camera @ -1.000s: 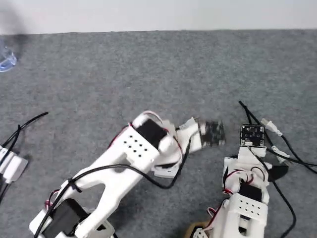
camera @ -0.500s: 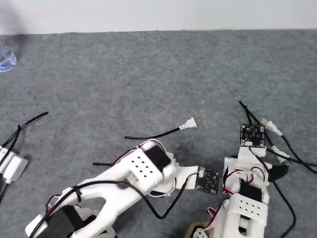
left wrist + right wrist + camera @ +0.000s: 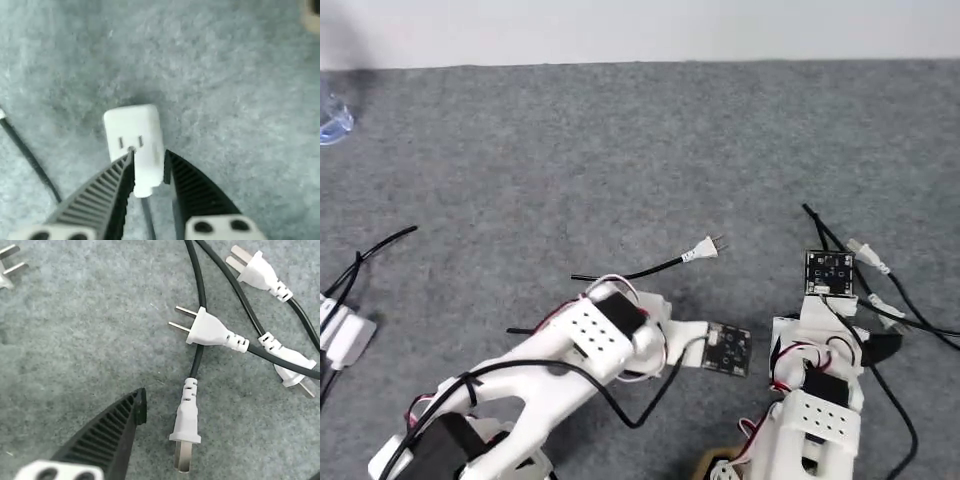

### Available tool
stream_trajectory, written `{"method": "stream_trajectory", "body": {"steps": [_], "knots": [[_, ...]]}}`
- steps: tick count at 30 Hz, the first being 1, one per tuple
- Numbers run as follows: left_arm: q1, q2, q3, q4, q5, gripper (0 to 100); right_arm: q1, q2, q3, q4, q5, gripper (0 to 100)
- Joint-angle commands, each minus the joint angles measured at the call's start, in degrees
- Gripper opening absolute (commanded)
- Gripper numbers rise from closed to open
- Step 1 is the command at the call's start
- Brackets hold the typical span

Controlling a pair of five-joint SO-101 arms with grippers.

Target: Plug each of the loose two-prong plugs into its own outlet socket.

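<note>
A white outlet socket (image 3: 134,135), two slots facing up, lies on the grey carpet (image 3: 240,75). The left gripper (image 3: 148,154) sits over its cord end, jaws narrowly parted; contact is unclear. Four white two-prong plugs (image 3: 210,330) on crossing black cords (image 3: 197,270) lie near the right gripper (image 3: 131,412), which is wide open. A fifth plug (image 3: 14,267) is cut off at the frame edge.
</note>
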Motion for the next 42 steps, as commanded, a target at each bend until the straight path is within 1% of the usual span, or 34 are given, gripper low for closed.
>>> {"method": "stream_trajectory", "body": {"steps": [1, 5, 8, 10, 22, 27, 32, 39, 42], "knots": [[-1.3, -0.4, 0.1, -1.4, -1.7, 9, 0.6, -0.8, -2.5, -1.1, -0.2, 52.3], [-1.1, 5.5, -0.3, -1.9, -2.7, 9, 0.7, -0.8, -2.7, -1.1, -0.2, 52.3], [-1.1, 11.0, -1.5, -4.7, -2.7, 9, 0.7, -0.8, -2.7, -1.1, -0.2, 52.3], [-1.1, 12.4, -3.0, -4.5, -2.7, 9, 0.7, -0.8, -2.7, -1.0, -0.2, 52.3], [-0.2, 12.7, -4.4, -4.0, -2.6, 9, 0.7, -0.8, -2.7, -1.0, -0.2, 52.3], [1.1, 10.5, -5.9, -1.0, -2.5, 9, 0.6, -0.8, -2.7, -1.1, -0.2, 52.3], [0.7, 10.3, -5.9, -1.4, -2.4, 17, 0.4, -0.8, -2.6, -1.1, -0.2, 52.3], [0.7, 9.7, -6.4, -1.7, -2.5, 17, 0.3, -0.8, -2.5, -1.1, -0.2, 52.3], [-0.3, 10.3, -5.9, -5.5, -1.7, 17, 0.3, -0.8, -2.5, -1.1, -0.2, 52.3]]}}
